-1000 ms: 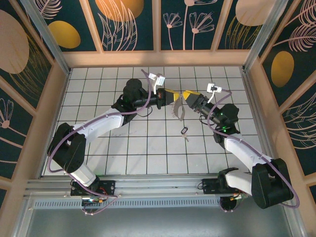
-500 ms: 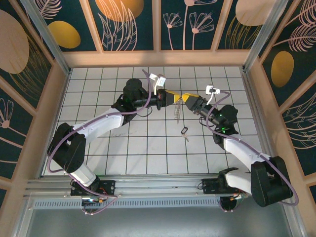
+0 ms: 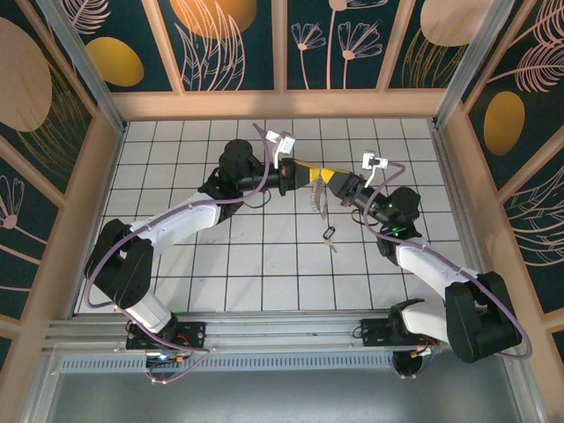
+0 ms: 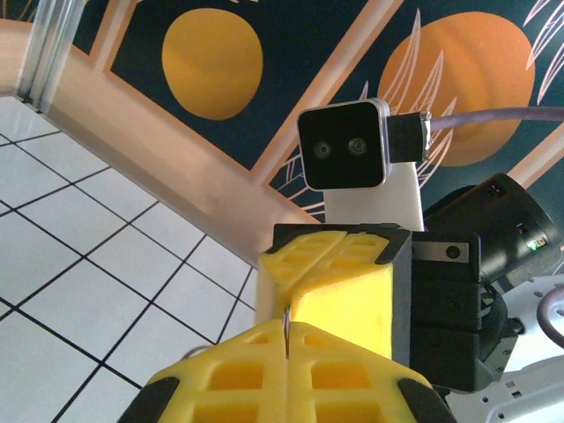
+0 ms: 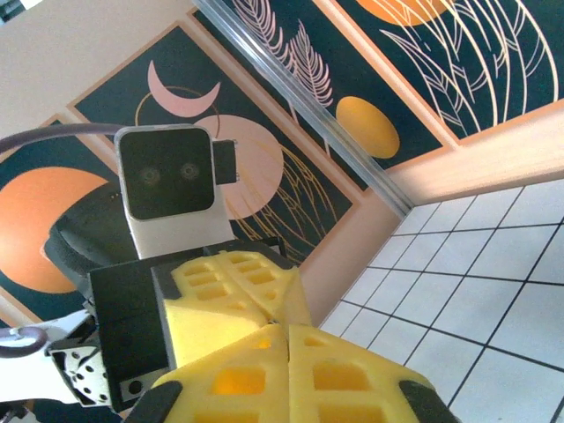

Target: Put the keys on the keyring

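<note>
Silvery-grey keyring (image 3: 318, 199) hanging above the far middle of the white tiled surface (image 3: 159, 150), top edge pinched in the closed left jaws, right jaws closed too, tip to tip with the left, black-headed key (image 3: 329, 234) flat on tiles just nearer, untouched

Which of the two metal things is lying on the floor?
The small black-headed key: it lies on the tiles, while the keyring hangs in the air.
</note>
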You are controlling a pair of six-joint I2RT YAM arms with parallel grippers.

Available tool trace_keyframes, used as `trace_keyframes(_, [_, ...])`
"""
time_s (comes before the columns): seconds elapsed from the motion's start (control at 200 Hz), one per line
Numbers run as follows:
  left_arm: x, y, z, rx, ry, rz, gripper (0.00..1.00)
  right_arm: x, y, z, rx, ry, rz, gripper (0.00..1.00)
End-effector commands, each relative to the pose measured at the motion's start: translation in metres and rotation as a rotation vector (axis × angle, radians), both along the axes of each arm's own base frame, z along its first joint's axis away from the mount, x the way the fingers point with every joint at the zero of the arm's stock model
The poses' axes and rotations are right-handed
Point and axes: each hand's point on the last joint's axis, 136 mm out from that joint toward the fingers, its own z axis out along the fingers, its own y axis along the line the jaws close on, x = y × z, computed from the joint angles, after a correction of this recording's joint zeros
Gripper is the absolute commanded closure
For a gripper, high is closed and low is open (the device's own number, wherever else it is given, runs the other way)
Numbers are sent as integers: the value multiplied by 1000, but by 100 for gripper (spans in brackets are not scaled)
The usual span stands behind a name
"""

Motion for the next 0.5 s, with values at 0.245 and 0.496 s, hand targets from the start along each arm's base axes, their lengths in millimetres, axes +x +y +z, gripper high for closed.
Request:
trace_keyframes(0.245, [13, 10, 31, -91, -12, 145, 66, 1, -4, 22, 56, -36, -36, 100])
trace_keyframes(0.496, [22, 46, 59, -254, 70, 351, 42, 6, 0, 38, 144, -13, -126, 100])
